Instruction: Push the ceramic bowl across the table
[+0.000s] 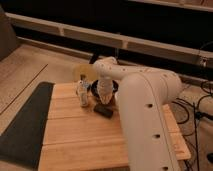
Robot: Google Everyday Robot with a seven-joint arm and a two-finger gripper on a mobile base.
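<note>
The ceramic bowl [114,86] is dark and round and sits at the far edge of the wooden table [75,135], mostly covered by my wrist. My gripper [103,95] hangs down from the white arm [145,105] right over the bowl's middle and front rim. I cannot see whether it touches the bowl. The white cup is hidden behind the arm.
A small dark block [104,111] lies just in front of the gripper. A small white bottle-like object [82,94] stands to the left of the bowl, with a yellowish round thing [80,74] behind it. A dark grey mat [22,125] runs along the table's left side. Cables lie on the floor at right.
</note>
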